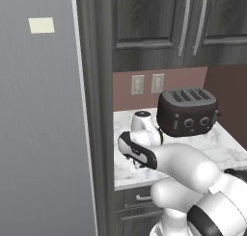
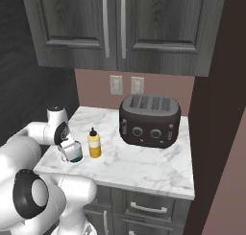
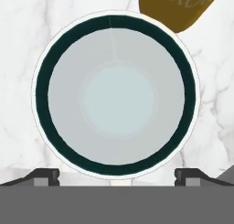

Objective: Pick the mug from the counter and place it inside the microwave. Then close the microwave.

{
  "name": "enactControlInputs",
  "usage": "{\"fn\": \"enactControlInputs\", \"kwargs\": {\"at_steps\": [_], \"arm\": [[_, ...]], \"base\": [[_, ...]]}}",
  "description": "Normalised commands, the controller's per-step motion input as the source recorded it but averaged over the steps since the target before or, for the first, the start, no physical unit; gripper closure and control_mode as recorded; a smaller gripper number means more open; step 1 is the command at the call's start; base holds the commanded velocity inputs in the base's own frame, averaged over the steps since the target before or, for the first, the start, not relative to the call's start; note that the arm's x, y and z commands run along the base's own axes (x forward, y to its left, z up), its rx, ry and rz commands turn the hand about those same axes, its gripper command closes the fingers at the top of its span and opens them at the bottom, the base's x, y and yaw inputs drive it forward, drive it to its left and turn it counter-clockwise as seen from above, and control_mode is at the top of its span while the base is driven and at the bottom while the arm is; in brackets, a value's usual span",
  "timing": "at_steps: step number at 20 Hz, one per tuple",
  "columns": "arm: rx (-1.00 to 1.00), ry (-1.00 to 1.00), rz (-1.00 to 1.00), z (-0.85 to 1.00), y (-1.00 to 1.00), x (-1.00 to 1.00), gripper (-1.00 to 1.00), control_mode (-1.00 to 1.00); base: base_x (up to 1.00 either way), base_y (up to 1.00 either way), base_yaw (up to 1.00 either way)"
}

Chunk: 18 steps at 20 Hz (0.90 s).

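Hand view looks straight down into the mug (image 3: 116, 94), its handle centred between my two fingertips (image 3: 42, 176), which stand spread as wide as they go, one on each side near the bottom, holding nothing. My gripper (image 2: 66, 150) is down at the handle of the mug (image 2: 74, 151), which sits near the left front corner of the tabletop (image 2: 144, 167).

To do this grasp well, I judge I should stay where I am without drifting sideways, keep the handle evenly between the fingertips, and close on it. The handle appears as a small pale stub at the bottom of the rim, between the fingertips, so they can close on it.

Just beside the mug stands the yellow bottle (image 2: 94, 143); its brown-looking side crowds the top right of the hand view (image 3: 178, 8). It is the one thing I could knock while lifting. A dark toaster (image 2: 150, 120) sits well apart toward the back, under the wall outlets (image 2: 126, 85). I cannot see the microwave from here.
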Motion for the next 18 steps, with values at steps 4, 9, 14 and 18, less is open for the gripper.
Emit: {"fn": "enactControlInputs", "kwargs": {"at_steps": [4, 9, 14, 18], "arm": [[0.00, 0.00, 0.00, 0.00, 0.00, 0.00, 1.00, -1.00], [0.00, 0.00, 0.00, 0.00, 0.00, 0.00, 1.00, -1.00], [0.00, 0.00, 0.00, 0.00, 0.00, 0.00, 1.00, -1.00], [0.00, 0.00, 0.00, 0.00, 0.00, 0.00, 1.00, -1.00]], "base": [[0.00, 0.00, 0.00], [0.00, 0.00, 0.00], [0.00, 0.00, 0.00], [0.00, 0.00, 0.00]]}}
